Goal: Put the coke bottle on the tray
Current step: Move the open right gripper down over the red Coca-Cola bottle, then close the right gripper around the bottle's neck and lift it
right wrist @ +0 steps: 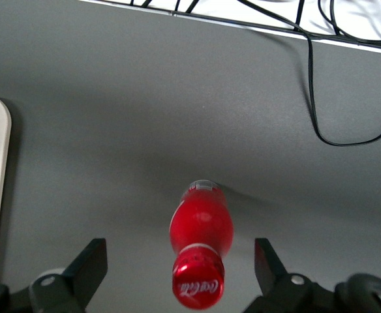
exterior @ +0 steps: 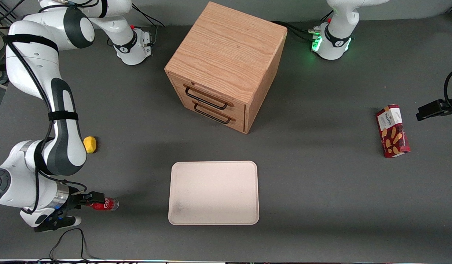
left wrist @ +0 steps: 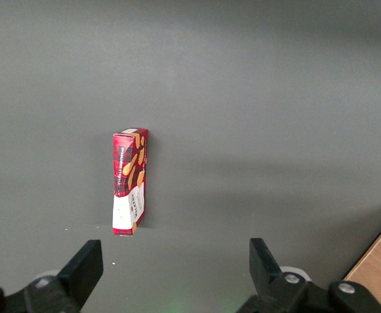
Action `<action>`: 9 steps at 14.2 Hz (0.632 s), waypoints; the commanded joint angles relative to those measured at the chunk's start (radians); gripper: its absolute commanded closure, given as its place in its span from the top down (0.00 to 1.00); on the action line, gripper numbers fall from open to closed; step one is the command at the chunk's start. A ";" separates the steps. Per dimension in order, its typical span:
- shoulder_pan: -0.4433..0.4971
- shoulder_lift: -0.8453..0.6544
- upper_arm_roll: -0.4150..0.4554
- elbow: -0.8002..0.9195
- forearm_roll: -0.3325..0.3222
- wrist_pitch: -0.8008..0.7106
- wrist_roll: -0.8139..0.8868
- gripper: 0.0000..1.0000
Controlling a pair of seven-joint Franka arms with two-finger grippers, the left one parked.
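On the dark grey table (exterior: 321,190), the coke bottle (exterior: 103,204) stands upright toward the working arm's end, well apart from the cream tray (exterior: 213,192). The gripper (right wrist: 181,274) hangs over the bottle's cap, jaws spread wide and gripping nothing. Black cables (right wrist: 334,98) trail along the table edge.

Red coke bottle (right wrist: 201,251) with white script on its cap, standing between the open black fingers of the gripper (right wrist: 181,274), cream-white tray (exterior: 213,192) well apart from it, dark grey table (exterior: 321,183), yellow lump (exterior: 89,144) near the white-and-black arm.
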State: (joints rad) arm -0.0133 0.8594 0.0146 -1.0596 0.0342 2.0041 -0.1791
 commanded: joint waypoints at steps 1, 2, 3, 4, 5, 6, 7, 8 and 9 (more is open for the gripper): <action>0.003 0.000 -0.007 -0.010 -0.007 0.025 -0.022 1.00; 0.003 0.000 -0.007 -0.010 -0.016 0.025 -0.022 1.00; 0.003 0.000 -0.007 -0.010 -0.025 0.025 -0.020 1.00; 0.004 0.000 -0.007 -0.010 -0.026 0.025 -0.019 0.91; 0.003 0.000 -0.007 -0.010 -0.026 0.025 -0.019 0.75; 0.004 0.000 -0.007 -0.010 -0.026 0.025 -0.019 0.62; 0.004 0.000 -0.007 -0.010 -0.028 0.025 -0.019 0.51; 0.004 0.000 -0.007 -0.010 -0.028 0.025 -0.017 0.40; 0.006 0.000 -0.007 -0.010 -0.031 0.024 -0.017 0.31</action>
State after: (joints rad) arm -0.0132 0.8657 0.0130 -1.0607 0.0173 2.0190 -0.1797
